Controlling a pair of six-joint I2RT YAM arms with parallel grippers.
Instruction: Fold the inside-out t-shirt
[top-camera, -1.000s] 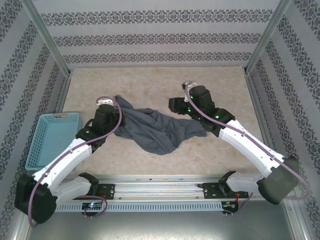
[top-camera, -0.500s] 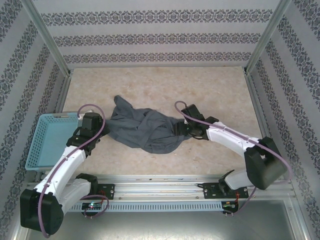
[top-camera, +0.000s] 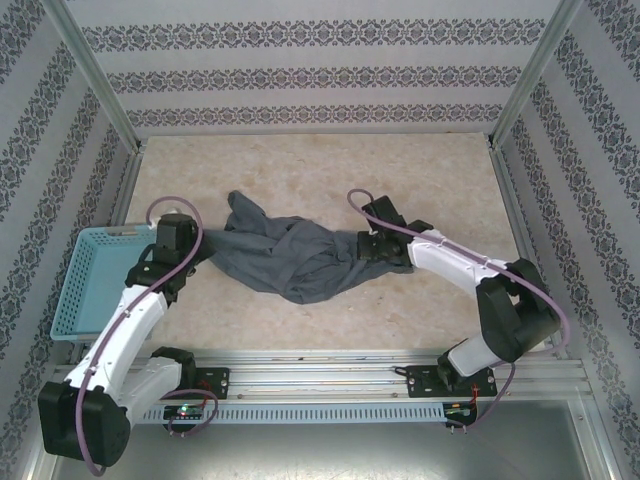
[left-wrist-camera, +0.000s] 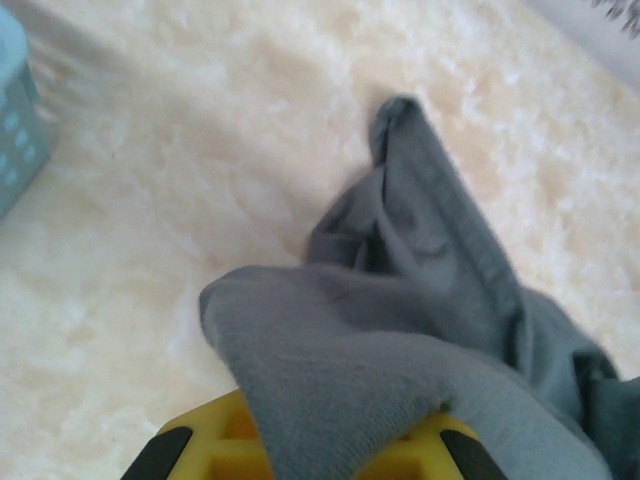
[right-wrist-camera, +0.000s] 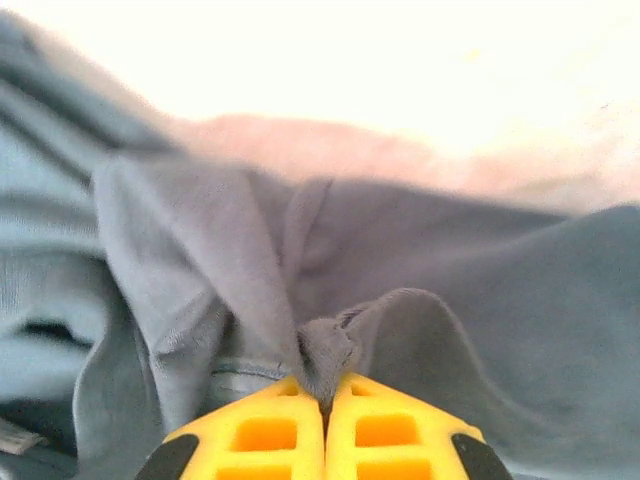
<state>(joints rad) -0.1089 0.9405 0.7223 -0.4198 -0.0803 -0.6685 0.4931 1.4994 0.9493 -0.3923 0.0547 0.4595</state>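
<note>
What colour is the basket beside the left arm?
The basket is light blue, clearest in the top external view.

Lab rig: wallpapered enclosure (top-camera: 320, 70), aluminium rails (top-camera: 330, 375)

The slate-grey t-shirt (top-camera: 290, 262) lies bunched and wrinkled, drawn out sideways across the middle of the table (top-camera: 430, 170).

"What moved?"
"The right gripper (top-camera: 358, 244) dropped from above the table and pinched shut on the dark slate-grey soft cloth t-shirt (top-camera: 290, 262)."
"And the left gripper (top-camera: 203, 244)?"
"It drew back toward the light-blue plastic mesh basket (top-camera: 105, 232), pulling the shirt's left end out straighter."
</note>
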